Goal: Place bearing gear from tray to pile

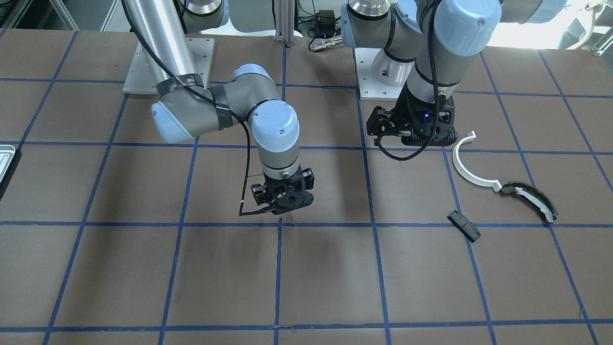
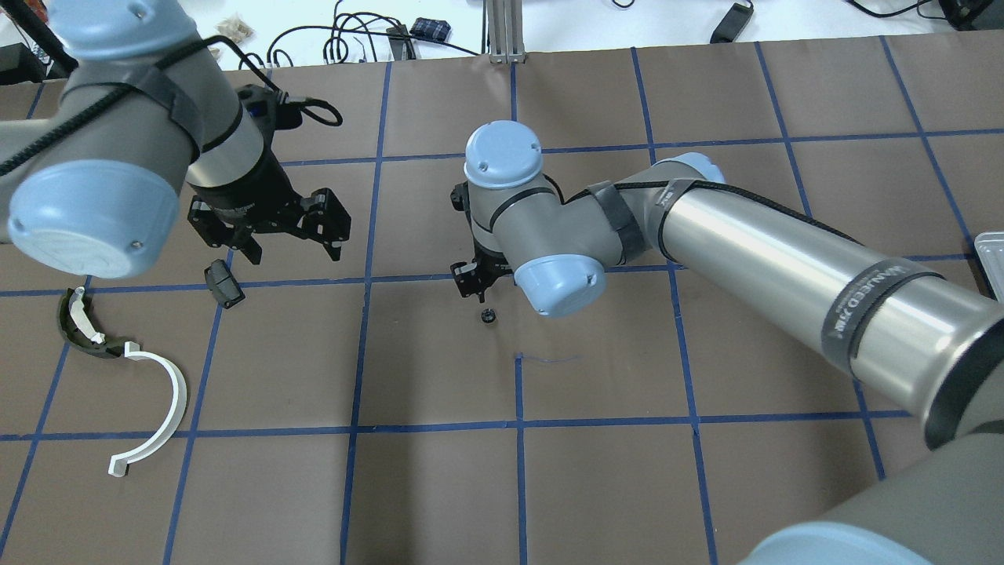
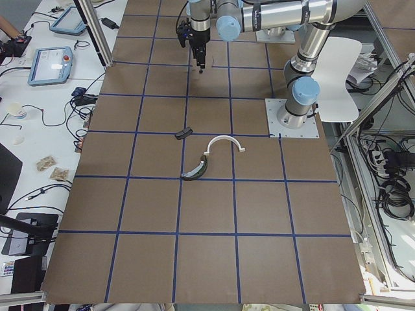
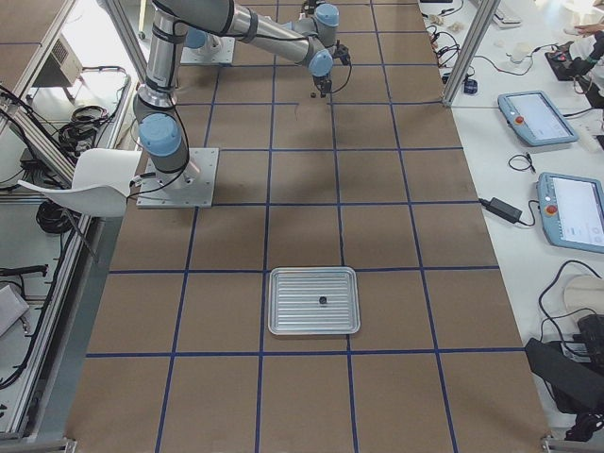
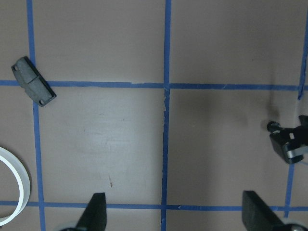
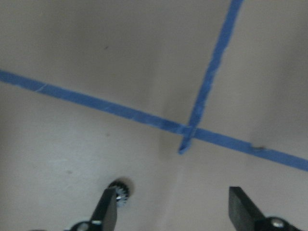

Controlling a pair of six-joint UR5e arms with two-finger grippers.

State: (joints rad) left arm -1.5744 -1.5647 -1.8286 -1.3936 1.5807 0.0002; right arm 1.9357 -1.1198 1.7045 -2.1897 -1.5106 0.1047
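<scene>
A small black bearing gear (image 2: 487, 317) lies on the brown mat mid-table, just beside my right gripper (image 2: 479, 289). In the right wrist view the gripper (image 6: 171, 202) is open and empty, and the gear (image 6: 120, 191) sits on the mat by one fingertip (image 6: 107, 206). My left gripper (image 2: 267, 227) is open and empty off to the side of the pile: black oblong block (image 2: 223, 284), dark olive curved piece (image 2: 78, 326) and white half-ring arc (image 2: 153, 408). The silvery tray (image 4: 283, 321) holds another small dark part (image 4: 322, 300).
The mat has a blue tape grid. The tray's edge shows at the left of the front-facing view (image 1: 7, 160) and the right of the overhead view (image 2: 990, 259). The arm base plates (image 1: 167, 64) stand along the robot's side. The left wrist view shows the block (image 5: 32, 82).
</scene>
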